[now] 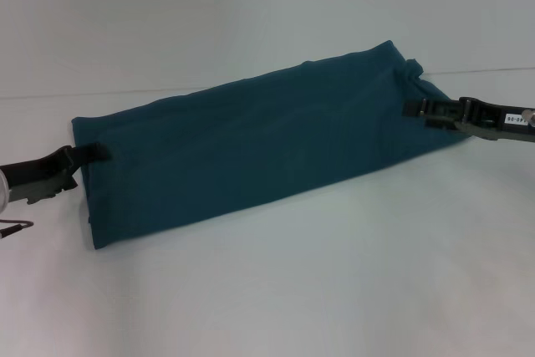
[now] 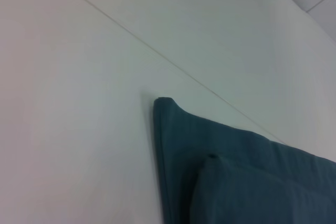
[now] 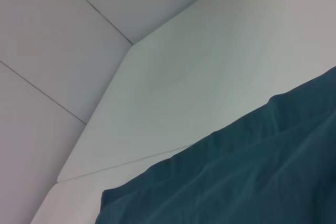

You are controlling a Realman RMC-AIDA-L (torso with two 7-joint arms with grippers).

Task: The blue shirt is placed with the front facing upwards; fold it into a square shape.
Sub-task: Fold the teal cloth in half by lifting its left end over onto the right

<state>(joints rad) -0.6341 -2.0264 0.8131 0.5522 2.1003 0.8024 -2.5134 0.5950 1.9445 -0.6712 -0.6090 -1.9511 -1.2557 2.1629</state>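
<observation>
The blue shirt (image 1: 251, 148) lies folded into a long narrow strip, running diagonally from near left to far right on the white table (image 1: 276, 298). Its lettering and collar are hidden inside the fold. My left gripper (image 1: 94, 154) is at the strip's near-left end, open at the cloth edge. At the far-right end my right gripper (image 1: 411, 108) is open over the cloth, which bunches a little just behind it. The left wrist view shows a folded corner of the shirt (image 2: 236, 171). In the right wrist view, wrinkled shirt fabric (image 3: 236, 182) lies on the table.
White tabletop surrounds the strip, with a seam line (image 1: 485, 71) running across behind it. The table's far corner and edge (image 3: 131, 45) show in the right wrist view, with pale floor tiles beyond.
</observation>
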